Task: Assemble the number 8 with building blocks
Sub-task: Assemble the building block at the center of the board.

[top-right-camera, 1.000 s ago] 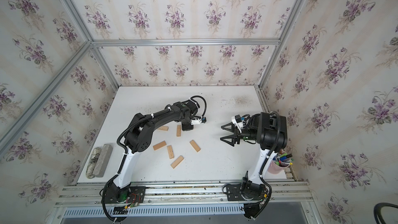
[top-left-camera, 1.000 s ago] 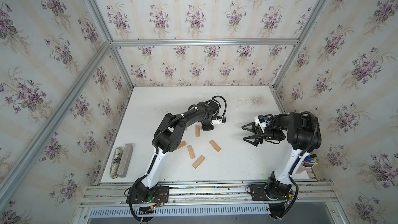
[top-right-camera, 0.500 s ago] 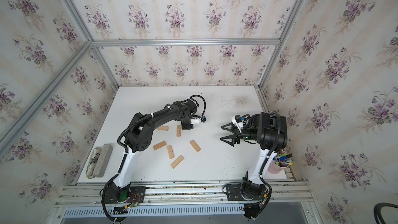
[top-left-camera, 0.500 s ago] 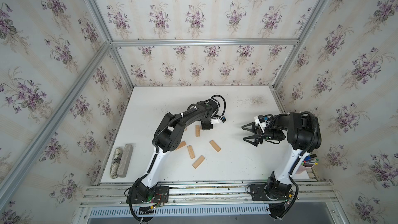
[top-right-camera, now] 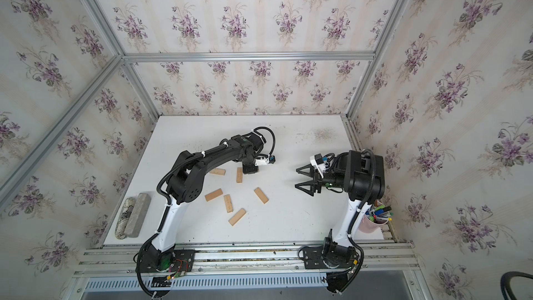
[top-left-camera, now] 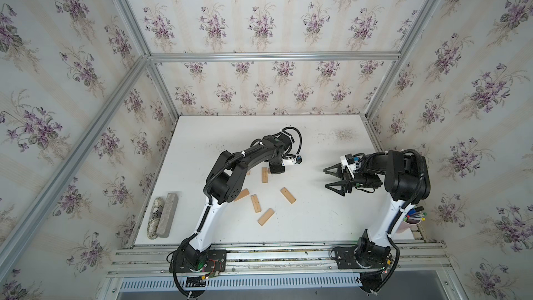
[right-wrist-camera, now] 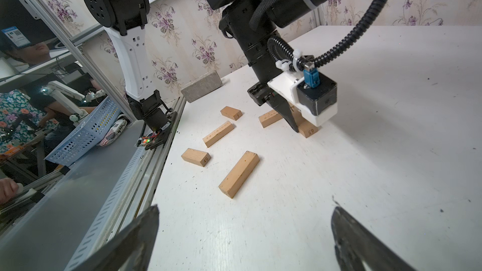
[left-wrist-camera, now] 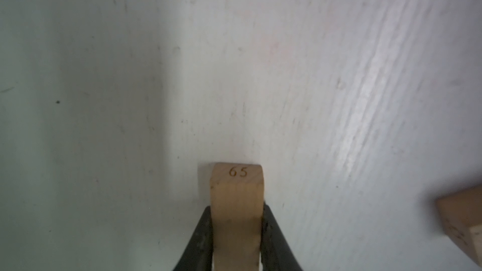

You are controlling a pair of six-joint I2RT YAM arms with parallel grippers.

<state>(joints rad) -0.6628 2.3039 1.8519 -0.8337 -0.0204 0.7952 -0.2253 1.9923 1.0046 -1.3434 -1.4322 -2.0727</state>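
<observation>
My left claw (left-wrist-camera: pixel 236 233) is clamped on a block (left-wrist-camera: pixel 236 199) marked 65, low over the desk (top-left-camera: pixel 317 220), maybe touching it. Loose blocks (top-left-camera: pixel 265 217) lie nearer. My right claw (top-left-camera: pixel 331 178) hangs spread wide, empty, well right.

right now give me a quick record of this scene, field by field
held block: stamped 65, pinched in left claw, low at the table
left claw: shut on that block
right claw: open, empty, in the air apart from the blocks
loose blocks: six seen lying scattered flat in a top view, e.g., no 8 shape yet
table edge: grey stone bar beside mottled oblong
</observation>
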